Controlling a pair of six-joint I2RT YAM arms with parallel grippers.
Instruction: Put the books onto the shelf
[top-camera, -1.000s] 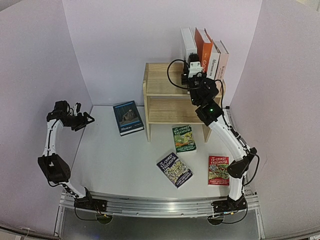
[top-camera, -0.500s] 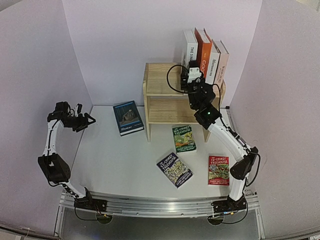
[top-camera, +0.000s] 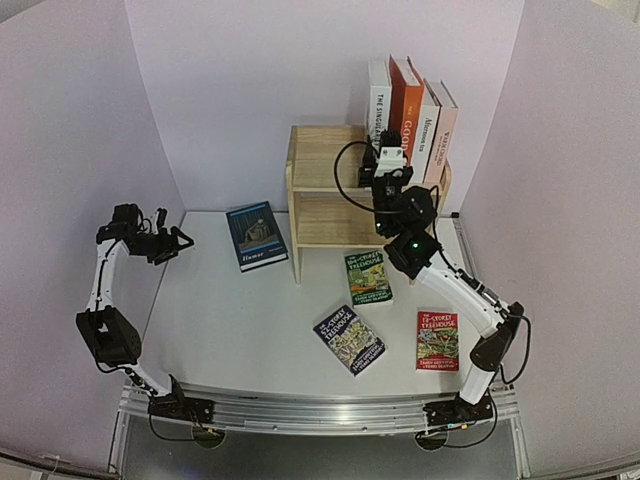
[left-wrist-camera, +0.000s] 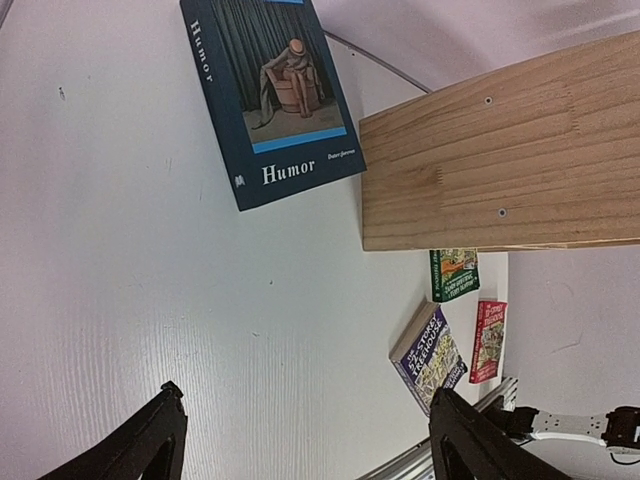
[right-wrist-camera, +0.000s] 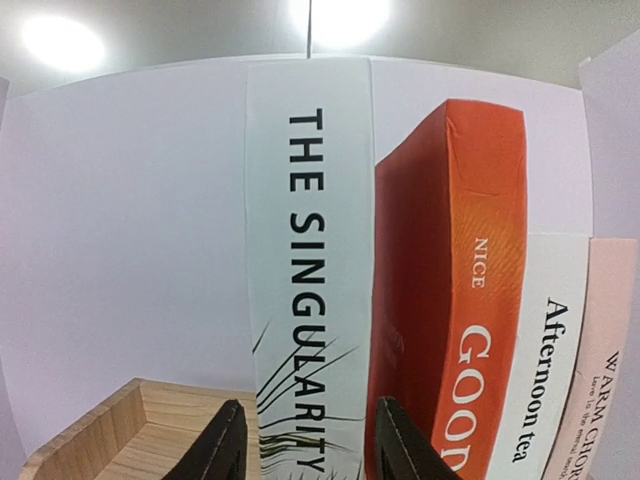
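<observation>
The pale wooden shelf (top-camera: 325, 170) stands at the back of the table. On its top tier several books stand upright: white "The Singularity" (top-camera: 379, 100), orange "GOOD" (top-camera: 408, 100), white "Afternoon tea" (top-camera: 428, 120) and a pale pink one (top-camera: 444, 120). My right gripper (top-camera: 388, 140) hovers just in front of the white "Singularity" spine (right-wrist-camera: 305, 250), open, its fingertips (right-wrist-camera: 228, 430) slightly wider than the spine and apart from it. Dark blue "Humor" (top-camera: 256, 235) lies flat left of the shelf. My left gripper (top-camera: 180, 238) is open and empty above the table near "Humor" (left-wrist-camera: 270, 95).
Three Treehouse paperbacks lie flat in front of the shelf: green (top-camera: 368, 277), dark (top-camera: 349, 340) and red (top-camera: 437, 340). The shelf's lower tier (top-camera: 340, 220) holds nothing. White walls close in the table on the left, back and right.
My right gripper let go of the white "Singularity" book and drew back a little; the book now stands upright against the orange one. The left arm barely moved.
</observation>
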